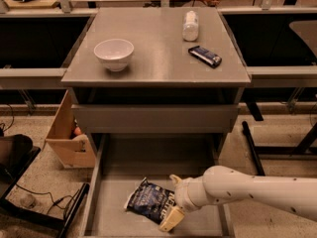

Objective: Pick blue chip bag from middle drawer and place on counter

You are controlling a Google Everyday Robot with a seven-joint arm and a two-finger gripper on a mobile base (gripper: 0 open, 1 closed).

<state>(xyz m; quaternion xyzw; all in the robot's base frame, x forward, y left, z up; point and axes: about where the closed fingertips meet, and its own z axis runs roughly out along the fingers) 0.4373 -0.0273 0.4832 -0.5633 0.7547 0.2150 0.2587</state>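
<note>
One blue chip bag (147, 201), crinkled, white lettering | lies in middle drawer (153, 157) | gripper (170, 218) at bag's right edge, fully open.

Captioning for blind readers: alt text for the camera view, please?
The end effector of a white robot arm sits at the right edge of a blue chip bag in the open middle drawer. On the counter sit a bowl, bottle and wrapped bar.

The blue chip bag (146, 202) lies flat in the middle drawer (153, 160), end effector (171, 218) at its right edge.
</note>
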